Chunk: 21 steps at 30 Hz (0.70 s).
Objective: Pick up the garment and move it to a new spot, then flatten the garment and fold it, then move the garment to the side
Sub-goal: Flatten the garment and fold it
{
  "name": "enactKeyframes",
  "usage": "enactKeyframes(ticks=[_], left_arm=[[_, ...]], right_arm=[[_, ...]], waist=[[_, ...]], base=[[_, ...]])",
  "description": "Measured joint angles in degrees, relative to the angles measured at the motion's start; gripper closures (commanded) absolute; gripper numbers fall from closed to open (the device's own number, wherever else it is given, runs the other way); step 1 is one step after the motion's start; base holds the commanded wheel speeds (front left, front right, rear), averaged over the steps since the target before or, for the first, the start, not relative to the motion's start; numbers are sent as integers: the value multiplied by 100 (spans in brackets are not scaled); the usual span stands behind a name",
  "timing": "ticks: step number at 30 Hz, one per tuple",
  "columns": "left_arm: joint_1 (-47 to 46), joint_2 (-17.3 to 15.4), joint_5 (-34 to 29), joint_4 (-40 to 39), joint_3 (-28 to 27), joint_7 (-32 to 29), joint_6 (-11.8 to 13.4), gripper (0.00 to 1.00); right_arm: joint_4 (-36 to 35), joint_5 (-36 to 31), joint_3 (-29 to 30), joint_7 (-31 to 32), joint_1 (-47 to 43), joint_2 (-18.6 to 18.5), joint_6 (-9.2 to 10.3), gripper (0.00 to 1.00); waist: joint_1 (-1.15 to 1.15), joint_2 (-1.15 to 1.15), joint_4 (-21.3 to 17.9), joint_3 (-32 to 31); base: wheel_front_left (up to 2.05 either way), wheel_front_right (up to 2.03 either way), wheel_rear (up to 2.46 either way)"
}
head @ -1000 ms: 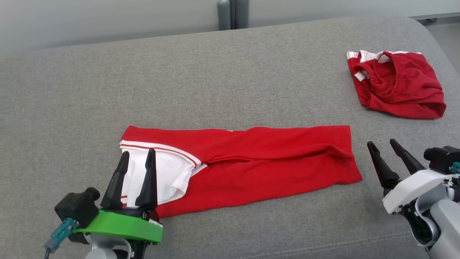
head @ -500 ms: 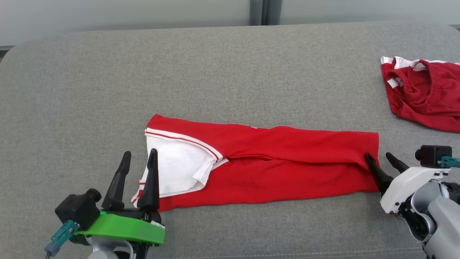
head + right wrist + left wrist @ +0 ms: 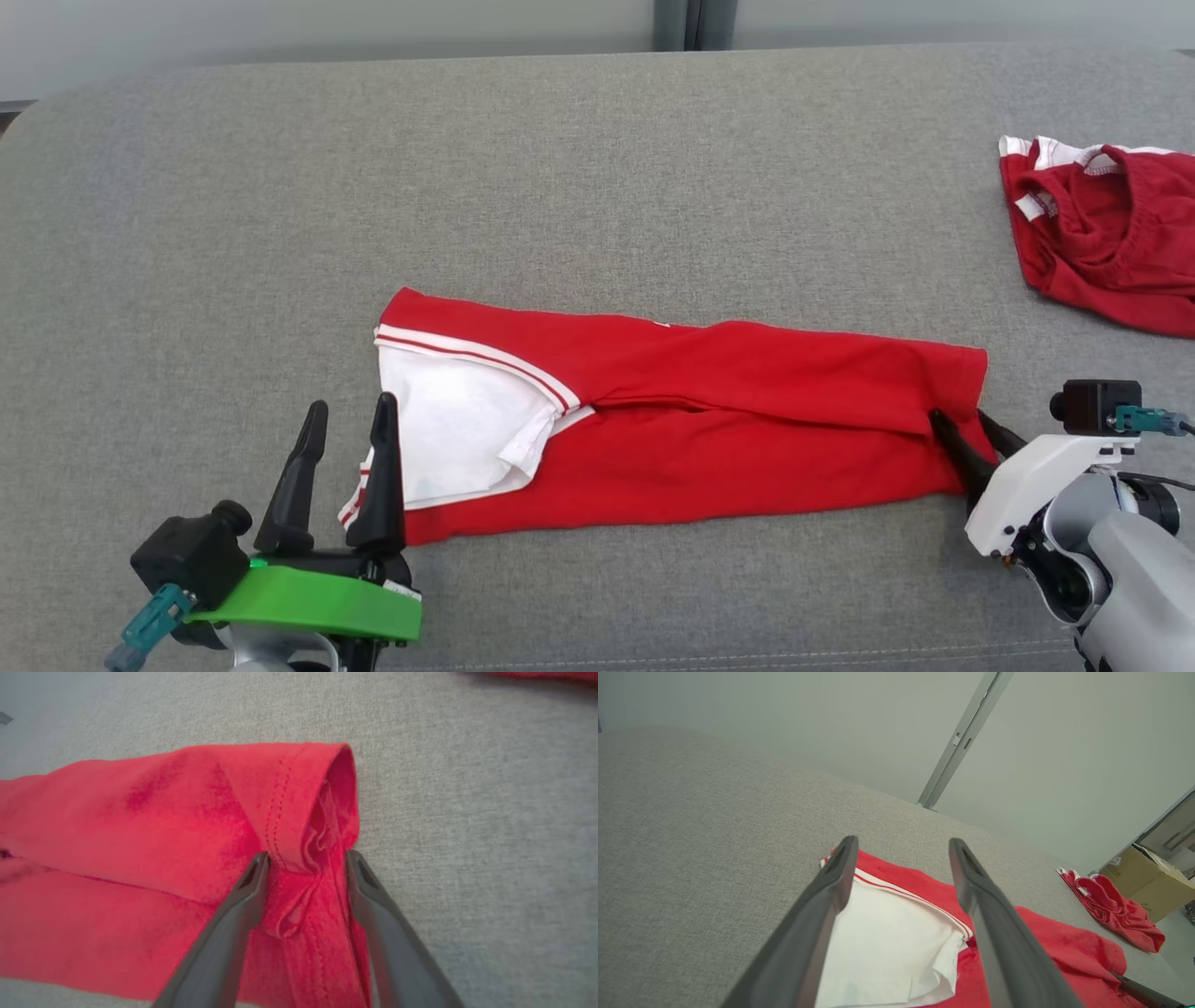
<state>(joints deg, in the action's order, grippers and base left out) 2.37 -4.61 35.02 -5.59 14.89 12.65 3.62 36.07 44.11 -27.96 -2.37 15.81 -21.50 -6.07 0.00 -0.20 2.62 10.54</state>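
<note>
I see the red garment lying in the middle of the grey cushion. It is folded into one long strip, with a white part showing at its left end. A second red garment lies in a heap well apart, far off to the right.

My left gripper is spread wide and holds nothing. It hovers just by the left end, near the white part.

My right gripper is down at the right end. Its two fingers stand a bit apart, one on each side of a small bunch of the hem. I cannot tell if they really squeeze the cloth or only sit beside it.

I think the garment is light, soft and floppy. It will not break, but it will sag, and the folded layers may slip open if I lift from only one end. The thin cloth could also slide out of a loose pinch. The stitched hem on the right looks thicker, so it is a good place to hold. On the left I would take the edge by the white part, catching all the layers at once.
</note>
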Motion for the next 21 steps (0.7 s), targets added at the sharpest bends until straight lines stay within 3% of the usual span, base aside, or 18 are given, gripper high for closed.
enactKeyframes(ticks=[10, 21], left_arm=[[19, -11, -7, -82, -170, 1, 76, 0], [26, -15, -37, -246, -144, 1, 100, 0]], right_arm=[[-24, -3, -85, 25, 295, 13, -68, 100], [10, -27, 248, -12, 758, -916, -100, 100]], waist=[[0, 0, -207, 12], [0, 0, -626, 10]], base=[[0, 0, 0], [0, 0, 0]])
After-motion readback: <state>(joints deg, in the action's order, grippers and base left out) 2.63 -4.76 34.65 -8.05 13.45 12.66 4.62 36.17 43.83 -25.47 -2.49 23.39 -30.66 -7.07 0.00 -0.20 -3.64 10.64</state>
